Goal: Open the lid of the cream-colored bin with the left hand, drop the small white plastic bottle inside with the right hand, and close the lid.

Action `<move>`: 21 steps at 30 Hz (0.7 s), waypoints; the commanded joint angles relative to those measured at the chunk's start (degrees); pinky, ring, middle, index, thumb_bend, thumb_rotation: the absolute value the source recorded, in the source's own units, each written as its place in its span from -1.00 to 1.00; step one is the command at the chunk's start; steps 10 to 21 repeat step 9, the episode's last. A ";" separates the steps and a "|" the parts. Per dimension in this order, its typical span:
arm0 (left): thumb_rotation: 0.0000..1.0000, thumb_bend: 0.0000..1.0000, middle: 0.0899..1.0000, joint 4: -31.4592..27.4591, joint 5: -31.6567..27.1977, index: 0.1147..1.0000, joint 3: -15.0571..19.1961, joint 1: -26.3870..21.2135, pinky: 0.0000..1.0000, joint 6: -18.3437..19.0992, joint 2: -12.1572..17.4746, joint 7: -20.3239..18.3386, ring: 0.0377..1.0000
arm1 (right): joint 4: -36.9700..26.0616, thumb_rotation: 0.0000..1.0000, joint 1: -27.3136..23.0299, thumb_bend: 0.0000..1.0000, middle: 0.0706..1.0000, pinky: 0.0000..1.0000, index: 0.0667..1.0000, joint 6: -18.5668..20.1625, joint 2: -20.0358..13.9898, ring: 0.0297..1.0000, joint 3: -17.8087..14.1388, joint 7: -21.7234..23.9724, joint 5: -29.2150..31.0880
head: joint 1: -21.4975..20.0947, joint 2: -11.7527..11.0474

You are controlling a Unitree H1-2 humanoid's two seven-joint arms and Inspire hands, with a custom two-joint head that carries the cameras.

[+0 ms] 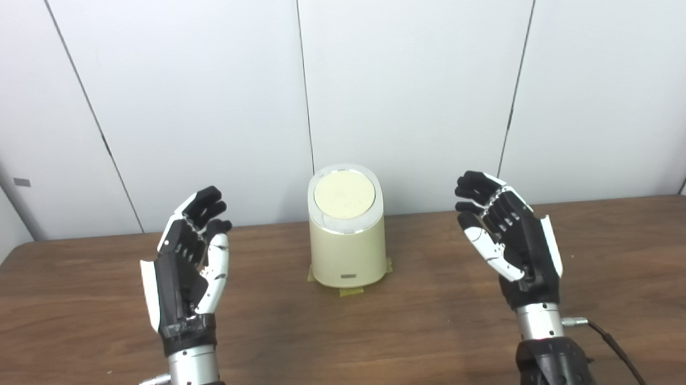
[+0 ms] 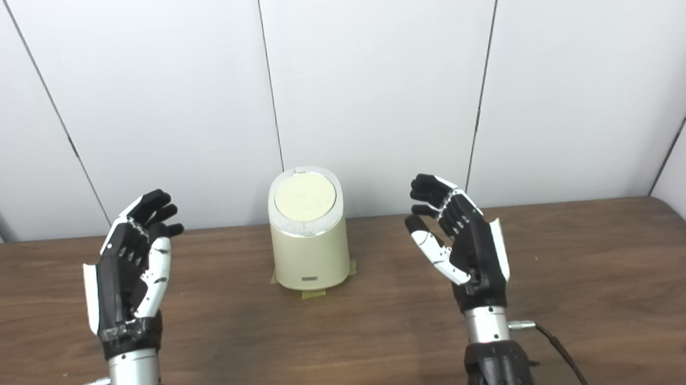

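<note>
- The left hand (image 1: 188, 267) hovers at about eight o'clock from the bin, fingers spread, holding nothing; the right hand (image 1: 510, 242), at four o'clock, is equally slack and empty.
- The cream-colored bin (image 1: 348, 249) stands upright mid-table, taped down at its base.
- Its lid (image 1: 344, 196) sits closed; it looks like light, stiff, smooth plastic, best pressed or lifted at its rim.
- No white bottle is visible anywhere.
</note>
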 commanded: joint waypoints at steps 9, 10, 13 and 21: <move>-0.04 -0.49 0.54 -2.35 -2.04 0.51 -0.06 -0.16 0.38 0.50 -0.15 -2.16 0.52 | -3.08 -0.39 -0.71 -0.34 0.43 0.27 0.37 1.94 -0.99 0.43 0.51 1.21 1.14 | 0.93 0.33; -0.04 -0.49 0.54 -2.35 -2.04 0.51 -0.06 -0.16 0.38 0.50 -0.15 -2.16 0.52 | -3.08 -0.39 -0.71 -0.34 0.43 0.27 0.37 1.94 -0.99 0.43 0.51 1.21 1.14 | 0.93 0.33; -0.04 -0.49 0.54 -2.35 -2.04 0.51 -0.06 -0.16 0.38 0.50 -0.15 -2.16 0.52 | -3.08 -0.39 -0.71 -0.34 0.43 0.27 0.37 1.94 -0.99 0.43 0.51 1.21 1.14 | 0.93 0.33; -0.04 -0.49 0.54 -2.35 -2.04 0.51 -0.06 -0.16 0.38 0.50 -0.15 -2.16 0.52 | -3.08 -0.39 -0.71 -0.34 0.43 0.27 0.37 1.94 -0.99 0.43 0.51 1.21 1.14 | 0.93 0.33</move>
